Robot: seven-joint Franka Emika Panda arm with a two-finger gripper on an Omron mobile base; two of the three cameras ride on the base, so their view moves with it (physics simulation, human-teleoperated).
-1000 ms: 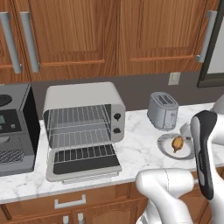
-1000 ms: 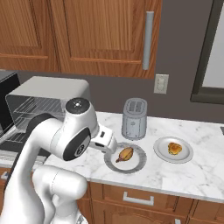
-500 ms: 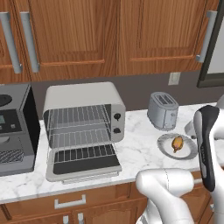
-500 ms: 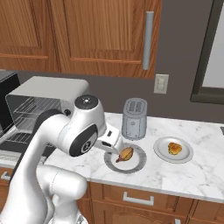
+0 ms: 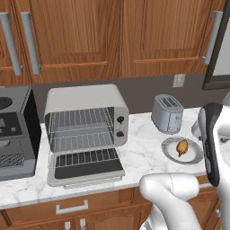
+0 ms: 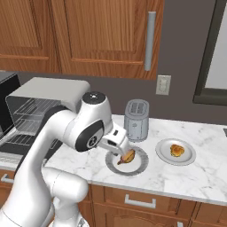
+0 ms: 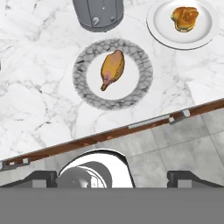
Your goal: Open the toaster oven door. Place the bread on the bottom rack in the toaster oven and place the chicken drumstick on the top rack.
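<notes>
- Two plates sit on the marble counter (image 7: 35, 109), side by side to the right of the toaster oven (image 5: 85, 130), and neither piece of food has left its plate.
- My gripper (image 7: 112, 177) hangs above the counter's front edge, looking straight down; my fingertips (image 7: 39, 178) stand wide apart with nothing between them.
- Below me in the hand view lies the chicken drumstick (image 7: 112, 68), alone in the middle of the grey marbled plate (image 7: 142, 85), its thin end pointing toward the counter edge.
- From the right base view the same drumstick (image 6: 127, 157) shows just past my wrist, on that grey plate (image 6: 138, 167).
- On the white plate (image 7: 159, 30) beside it rests the bread (image 7: 184, 18), golden with brown patches; in the right base view it (image 6: 177, 150) is the piece farther right.
- Behind the grey plate stands the small silver toaster (image 6: 136, 119), near it but not touching.
- Well to the left, the toaster oven door (image 5: 85, 167) is folded down flat onto the counter.
- Inside, the top rack (image 5: 81, 121) and the bottom rack (image 5: 83, 141) are both bare wire.
- Left of the oven is the dark coffee machine (image 5: 15, 134), just beside it.
- Wooden cabinets (image 5: 112, 36) run along the wall above.
</notes>
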